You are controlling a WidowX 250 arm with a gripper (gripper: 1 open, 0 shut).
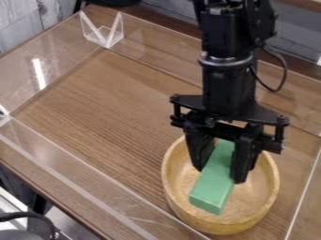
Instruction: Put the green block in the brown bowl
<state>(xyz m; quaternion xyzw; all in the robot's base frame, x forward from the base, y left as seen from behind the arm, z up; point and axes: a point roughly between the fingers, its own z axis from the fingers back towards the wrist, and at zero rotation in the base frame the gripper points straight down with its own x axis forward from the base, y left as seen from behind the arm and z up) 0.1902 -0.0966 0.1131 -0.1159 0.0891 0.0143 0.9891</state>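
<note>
While the fingers (205,157) clamp the green block's (217,186) upper end, the gripper (223,169) points steeply down into the brown bowl (178,195). Tilted, the block's lower end sits inside the bowl on the wooden table (113,103).

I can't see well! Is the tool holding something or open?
Tool: closed, holding the green block over the bowl.
</note>
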